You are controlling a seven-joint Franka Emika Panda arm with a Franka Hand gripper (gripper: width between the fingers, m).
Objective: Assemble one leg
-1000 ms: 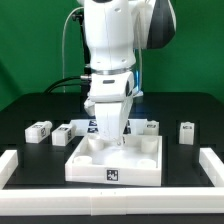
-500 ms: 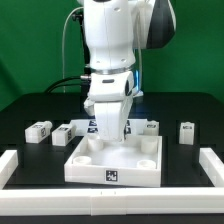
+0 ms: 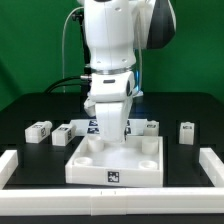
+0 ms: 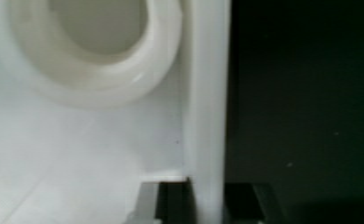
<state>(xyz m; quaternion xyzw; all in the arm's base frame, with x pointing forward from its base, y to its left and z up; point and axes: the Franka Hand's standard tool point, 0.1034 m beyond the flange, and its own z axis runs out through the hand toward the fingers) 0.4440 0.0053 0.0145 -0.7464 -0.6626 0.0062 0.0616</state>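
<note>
Straddling the panel point(image 3: 90, 172) wall
My fingers point(image 4: 165, 203) are sitting either side of it, clamping unconfirmed; the leg point(image 3: 150, 126) is lying just behind.

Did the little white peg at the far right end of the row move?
No. The leg at the exterior view's right end of the row keeps the same gap from the white rail as before.
</note>
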